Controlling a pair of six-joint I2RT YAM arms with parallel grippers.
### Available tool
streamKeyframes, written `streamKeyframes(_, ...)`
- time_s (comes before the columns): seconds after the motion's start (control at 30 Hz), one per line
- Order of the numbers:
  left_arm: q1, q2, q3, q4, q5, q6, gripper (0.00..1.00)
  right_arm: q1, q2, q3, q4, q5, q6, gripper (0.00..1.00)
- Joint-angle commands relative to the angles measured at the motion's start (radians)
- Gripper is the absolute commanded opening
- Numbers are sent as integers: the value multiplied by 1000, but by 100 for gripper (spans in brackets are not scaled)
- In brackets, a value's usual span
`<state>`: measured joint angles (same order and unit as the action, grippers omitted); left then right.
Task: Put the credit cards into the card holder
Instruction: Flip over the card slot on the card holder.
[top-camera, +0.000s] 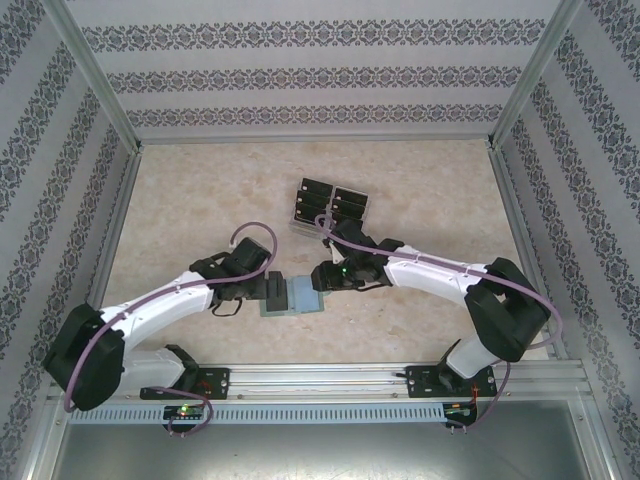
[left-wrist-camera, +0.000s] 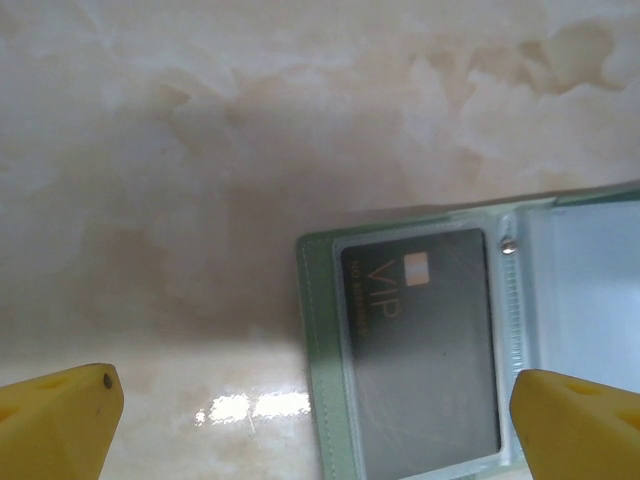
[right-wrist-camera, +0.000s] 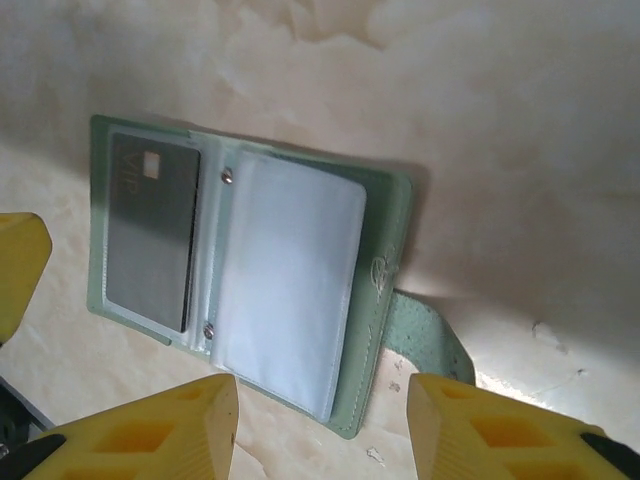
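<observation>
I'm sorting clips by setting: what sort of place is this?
Probably a staged robot test cell, not a real room: patterned wallpaper panels held in aluminium posts enclose a marble-look tabletop, and a metal rail at its near edge carries the left arm and right arm.

Card holder (top-camera: 298, 300) between left end effector (top-camera: 274, 290) and right end effector (top-camera: 320, 277), credit cards (top-camera: 331, 203) beyond.

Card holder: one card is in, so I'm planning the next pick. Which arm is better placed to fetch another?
Right, probably. The remaining credit cards lie just beyond the right gripper, which is empty with jaws apart; the left gripper sits farther from them, across the card holder.
</observation>
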<state>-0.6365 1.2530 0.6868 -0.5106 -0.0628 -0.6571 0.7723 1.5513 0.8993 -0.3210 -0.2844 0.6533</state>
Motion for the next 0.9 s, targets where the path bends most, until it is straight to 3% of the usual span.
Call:
streamKeyframes(0.0, -33, 42, 18, -40, -74, 22, 100, 2, -1, -25, 118, -46, 104, 48)
streamKeyframes(0.43, -66, 98, -9, -61, -131, -11, 100, 43, 57, 17, 106, -18, 96, 48)
streamKeyframes(0.7, -68, 124, -29, -31, -123, -18, 100, 61, 94, 78, 45, 109, 21, 51)
streamKeyframes(0.87, -69, 129, -39, -21, -121, -22, 100, 61, 153, 135, 17, 115, -15, 51)
